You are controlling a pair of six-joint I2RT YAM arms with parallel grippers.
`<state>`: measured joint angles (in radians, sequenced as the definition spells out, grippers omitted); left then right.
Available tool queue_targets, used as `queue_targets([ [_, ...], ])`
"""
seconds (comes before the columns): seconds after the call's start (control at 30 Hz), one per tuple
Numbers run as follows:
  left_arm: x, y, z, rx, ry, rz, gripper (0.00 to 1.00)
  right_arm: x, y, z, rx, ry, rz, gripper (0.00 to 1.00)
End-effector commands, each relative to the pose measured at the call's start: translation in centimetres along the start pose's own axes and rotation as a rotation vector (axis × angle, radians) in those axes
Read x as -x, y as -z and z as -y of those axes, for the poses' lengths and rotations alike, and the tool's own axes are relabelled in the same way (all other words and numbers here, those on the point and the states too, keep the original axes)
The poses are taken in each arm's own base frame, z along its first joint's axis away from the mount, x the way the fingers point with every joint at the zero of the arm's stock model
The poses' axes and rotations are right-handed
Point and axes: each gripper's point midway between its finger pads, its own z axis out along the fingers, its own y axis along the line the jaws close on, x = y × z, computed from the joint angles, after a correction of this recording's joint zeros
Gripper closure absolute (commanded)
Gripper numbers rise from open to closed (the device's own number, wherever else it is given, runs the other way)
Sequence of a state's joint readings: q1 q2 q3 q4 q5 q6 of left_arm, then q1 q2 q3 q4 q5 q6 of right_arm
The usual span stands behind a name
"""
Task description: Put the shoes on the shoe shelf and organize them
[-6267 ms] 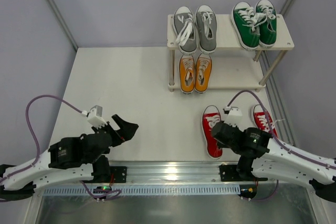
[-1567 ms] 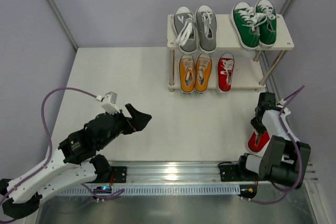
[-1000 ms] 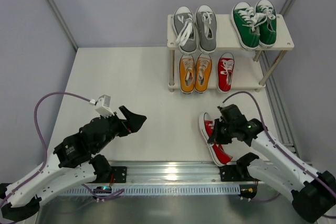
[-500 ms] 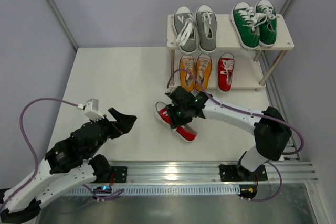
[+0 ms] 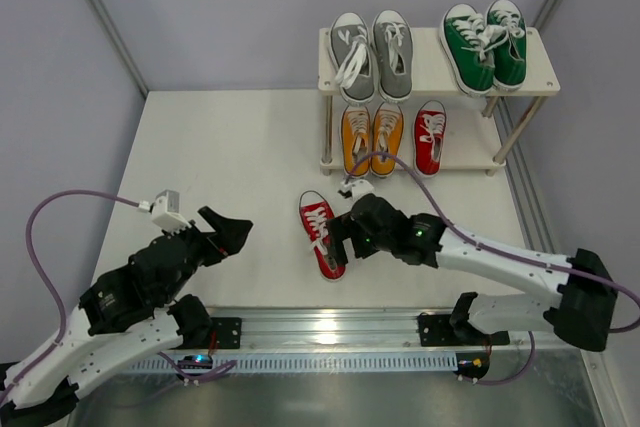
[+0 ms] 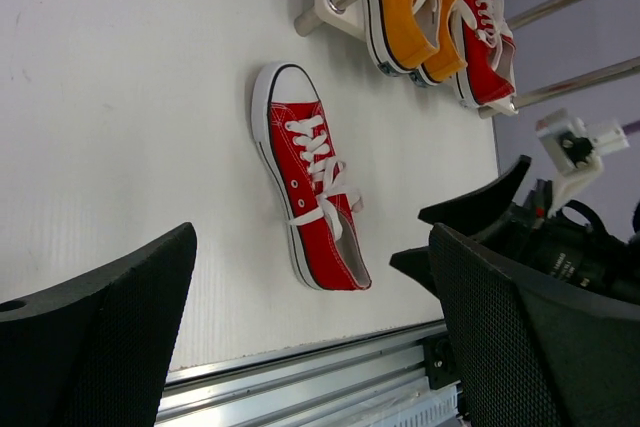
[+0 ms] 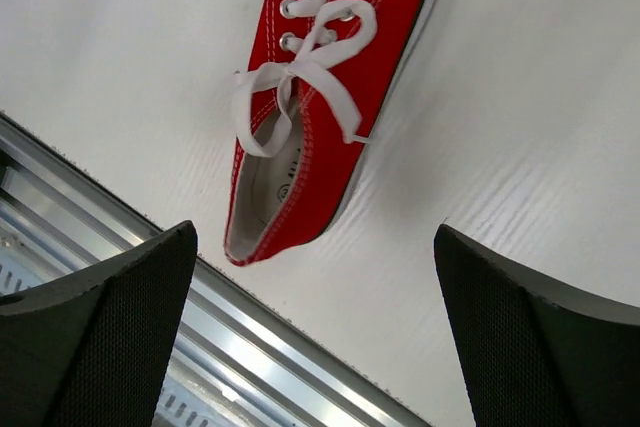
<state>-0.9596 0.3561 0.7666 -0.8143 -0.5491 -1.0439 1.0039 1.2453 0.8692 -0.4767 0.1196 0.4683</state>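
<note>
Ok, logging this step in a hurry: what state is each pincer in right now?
Left pincer: open, holding nothing.
Right pincer: open, holding nothing; the red shoe lies free on the table by it.

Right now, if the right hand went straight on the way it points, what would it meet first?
Most likely the loose red shoe on the table, which lies just ahead of the open right hand. Depth is hard to judge.
</note>
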Motion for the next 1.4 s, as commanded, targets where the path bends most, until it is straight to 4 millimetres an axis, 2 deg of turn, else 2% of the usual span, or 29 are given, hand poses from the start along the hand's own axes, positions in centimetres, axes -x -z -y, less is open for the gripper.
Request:
queue_targets([
  [0.0,0.7,-0.1,0.3,0.015,-0.011,0.02,0.05,0.5,0.8,2.8,-0.085,0.028,0.147,0.0],
  [0.07,0.4,-0.3,0.4,0.013,-0.014,0.009,0.05,0.1,1.1,2.9,-0.057,0.03,0.187,0.0],
  [0.1,0.3,-0.4,0.3,0.016,-0.014,0.005,0.05,-1.6,0.6,3.3,-0.043,0.032,0.174,0.0],
  [0.13,0.1,-0.4,0.2,0.021,-0.018,-0.002,0.05,-0.6,0.6,2.4,-0.001,0.024,0.251,0.0],
  [0.17,0.0,-0.4,0.2,0.018,-0.016,-0.007,0.05,-1.8,0.4,2.8,0.013,0.013,0.282,0.0],
  [0.2,-0.2,-0.3,-0.1,0.027,-0.021,-0.013,0.05,-1.6,0.4,3.1,-0.001,0.001,0.331,0.0],
  [0.23,-0.3,-0.3,-0.3,0.031,-0.02,-0.018,0.05,-0.5,0.7,1.6,0.055,-0.006,0.419,0.0],
  [0.27,-0.4,-0.3,-0.4,0.037,-0.018,-0.022,0.05,-1.3,0.3,1.9,0.048,-0.006,0.433,0.0],
  [0.33,-0.7,-0.1,-0.8,0.04,-0.014,-0.032,0.06,-0.8,0.3,1.4,0.036,-0.012,0.506,0.0],
  [0.4,-1.0,0.0,-1.0,0.039,-0.008,-0.042,0.07,-1.3,-0.4,0.8,0.039,0.013,0.511,0.0],
  [0.43,-1.0,0.2,-1.2,0.039,-0.006,-0.044,0.08,-0.6,-0.2,0.0,0.069,-0.002,0.548,0.0],
  [0.5,-1.1,0.4,-1.3,0.044,-0.005,-0.048,0.09,-0.9,-0.6,-1.8,0.115,0.017,0.559,0.0],
  [0.67,-0.6,1.1,-1.6,0.046,0.0,-0.042,0.09,-2.8,-1.9,-5.5,0.162,0.033,0.523,0.0],
  [0.73,-0.3,1.4,-1.5,0.041,0.006,-0.038,0.1,-4.0,-3.0,-6.1,0.152,0.035,0.493,0.0],
  [0.87,-0.1,1.9,-1.6,0.037,0.01,-0.042,0.1,-4.2,-2.5,-7.9,0.117,-0.011,0.522,0.0],
  [0.9,-0.1,2.0,-1.6,0.034,0.01,-0.042,0.1,-4.0,-2.5,-7.9,0.085,-0.021,0.535,0.01],
  [0.93,-0.1,2.0,-1.7,0.036,0.009,-0.041,0.1,-4.5,-2.9,-7.5,0.041,-0.045,0.516,0.0],
  [0.97,-0.1,2.0,-1.7,0.036,0.01,-0.042,0.1,-4.4,-3.9,-7.8,0.0,-0.054,0.504,0.01],
  [1.0,-0.1,2.1,-1.7,0.03,0.012,-0.041,0.1,-4.1,-4.3,-7.1,-0.068,-0.079,0.525,0.0],
  [1.03,-0.2,2.1,-1.7,0.031,0.009,-0.044,0.1,-4.9,-5.2,-6.0,-0.143,-0.069,0.504,0.0],
  [1.07,-0.2,2.1,-1.7,0.029,0.012,-0.046,0.1,-4.2,-5.6,-6.7,-0.155,-0.14,0.528,0.0],
  [1.1,-0.3,2.2,-1.6,0.025,0.014,-0.049,0.1,-5.2,-7.0,-6.0,-0.213,-0.129,0.515,0.0],
  [1.13,-0.3,2.2,-1.6,0.022,0.013,-0.052,0.1,-5.2,-7.7,-5.5,-0.247,-0.118,0.509,0.0],
  [1.17,-0.3,2.3,-1.5,0.02,0.017,-0.053,0.11,-4.8,-8.1,-6.1,-0.246,-0.164,0.513,0.0],
  [1.2,-0.3,2.4,-1.5,0.018,0.019,-0.056,0.11,-5.6,-9.1,-4.8,-0.295,-0.154,0.482,0.0],
  [1.23,-0.3,2.5,-1.6,0.02,0.019,-0.059,0.11,-5.9,-9.5,-4.4,-0.295,-0.18,0.456,0.0],
  [1.27,-0.2,2.6,-1.6,0.018,0.022,-0.057,0.11,-6.2,-9.9,-2.9,-0.323,-0.212,0.45,0.0],
  [1.33,-0.3,2.8,-1.9,0.021,0.027,-0.062,0.12,-5.9,-9.9,-2.0,-0.317,-0.265,0.466,0.0],
  [1.37,-0.1,3.0,-2.0,0.017,0.032,-0.057,0.12,-6.0,-10.0,-1.0,-0.336,-0.271,0.461,0.0],
])
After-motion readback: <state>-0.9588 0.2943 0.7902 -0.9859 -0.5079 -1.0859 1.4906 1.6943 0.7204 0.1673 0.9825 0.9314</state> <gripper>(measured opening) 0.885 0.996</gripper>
